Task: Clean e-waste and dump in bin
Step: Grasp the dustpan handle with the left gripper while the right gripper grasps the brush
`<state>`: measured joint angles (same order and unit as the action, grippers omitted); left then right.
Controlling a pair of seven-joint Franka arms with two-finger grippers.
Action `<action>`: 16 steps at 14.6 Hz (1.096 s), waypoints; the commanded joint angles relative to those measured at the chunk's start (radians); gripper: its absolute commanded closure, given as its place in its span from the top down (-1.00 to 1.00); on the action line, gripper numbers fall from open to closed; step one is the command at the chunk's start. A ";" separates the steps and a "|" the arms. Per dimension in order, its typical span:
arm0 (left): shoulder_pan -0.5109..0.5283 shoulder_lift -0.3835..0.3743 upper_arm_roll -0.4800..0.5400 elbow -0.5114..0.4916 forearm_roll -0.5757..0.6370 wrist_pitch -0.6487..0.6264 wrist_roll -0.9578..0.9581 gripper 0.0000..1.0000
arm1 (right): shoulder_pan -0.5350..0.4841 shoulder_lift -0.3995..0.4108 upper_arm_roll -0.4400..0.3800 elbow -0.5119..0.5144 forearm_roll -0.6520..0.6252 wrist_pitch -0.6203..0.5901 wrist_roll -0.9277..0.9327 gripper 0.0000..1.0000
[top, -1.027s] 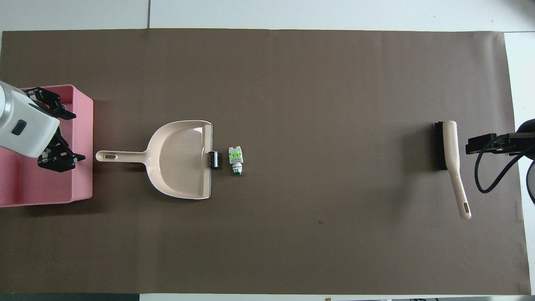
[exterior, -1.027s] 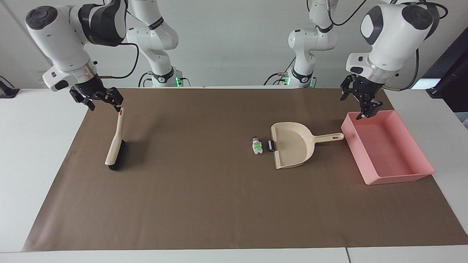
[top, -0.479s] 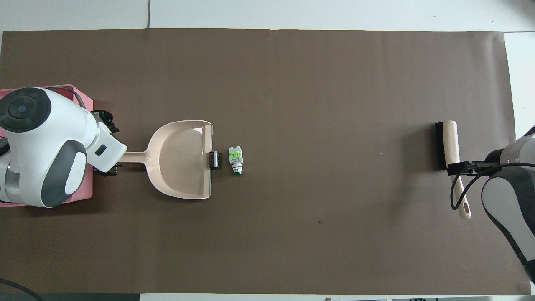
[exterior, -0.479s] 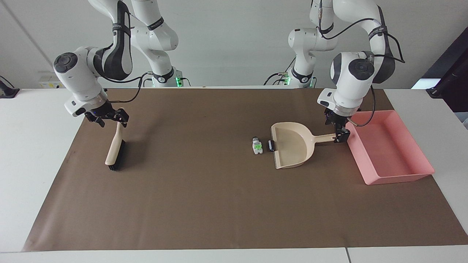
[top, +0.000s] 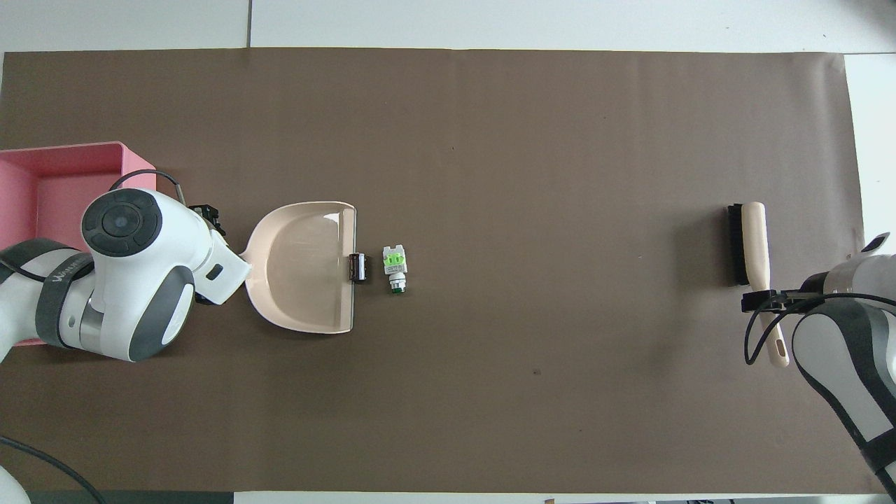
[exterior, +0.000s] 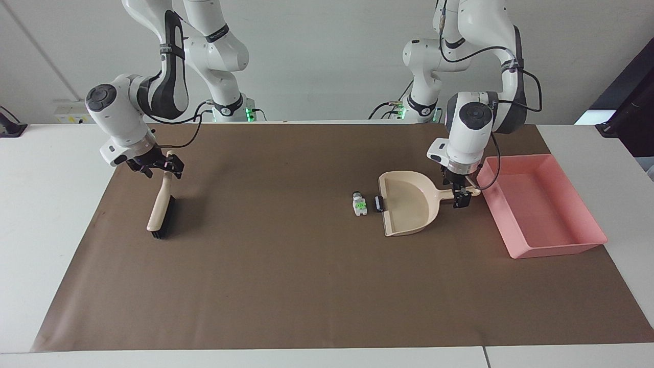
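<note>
Both arms have come down, the left one beside the dustpan [exterior: 409, 202]: the left gripper [exterior: 461, 197] now straddles its handle, jaws open, gripping nothing; the right gripper [exterior: 158, 164], open, brackets the brush [exterior: 159, 207] handle; e-waste [exterior: 360, 203] at its lip, bin [exterior: 562, 245] by its handle—sweeping's next.

Overhead: left arm's wrist housing [top: 136, 273] covers the dustpan handle and the left pincer, only a black bit shows at the housing's edge. Bin [top: 63, 164] cut off by the frame edge and partly under that arm. Right arm [top: 850, 329] cropped at the frame edge. Facing view: left pincer [exterior: 461, 197] is at the dustpan handle [exterior: 445, 193], contact too small to tell. Small black block [exterior: 378, 203] shows no detail.
</note>
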<state>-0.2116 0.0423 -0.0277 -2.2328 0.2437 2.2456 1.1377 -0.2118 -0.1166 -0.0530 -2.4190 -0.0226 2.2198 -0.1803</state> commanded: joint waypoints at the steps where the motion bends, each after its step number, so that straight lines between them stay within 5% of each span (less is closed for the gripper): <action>1: -0.015 -0.009 0.009 -0.019 0.032 0.026 -0.038 0.85 | -0.020 -0.011 0.009 -0.026 0.013 0.023 -0.027 0.98; 5: -0.020 -0.010 0.009 -0.027 0.032 0.020 -0.055 0.77 | -0.020 -0.017 0.009 -0.041 0.015 0.021 -0.038 0.87; 9: -0.022 -0.002 0.009 -0.027 0.032 0.022 -0.056 0.67 | -0.020 -0.017 0.009 -0.041 0.015 0.021 -0.039 0.46; 12: -0.022 0.001 0.009 -0.016 0.032 0.034 -0.047 0.12 | -0.018 -0.017 0.010 -0.041 0.015 0.021 -0.041 -0.02; 13: -0.022 0.001 0.009 -0.018 0.032 0.029 -0.038 -0.21 | -0.012 -0.017 0.010 -0.041 0.015 0.018 -0.039 -0.55; 14: -0.023 -0.001 0.008 -0.018 0.032 0.031 -0.038 -0.33 | -0.011 -0.017 0.010 -0.040 0.018 0.015 -0.030 -1.00; 15: -0.023 0.001 0.008 -0.014 0.032 0.025 -0.035 -0.63 | -0.012 -0.017 0.010 -0.034 0.027 0.006 -0.037 -1.00; 16: -0.022 0.001 0.008 -0.014 0.032 0.026 -0.035 -0.68 | -0.008 -0.015 0.010 -0.028 0.030 -0.003 -0.038 -1.00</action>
<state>-0.2211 0.0427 -0.0277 -2.2435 0.2531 2.2556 1.1101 -0.2142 -0.1170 -0.0488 -2.4392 -0.0163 2.2198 -0.1848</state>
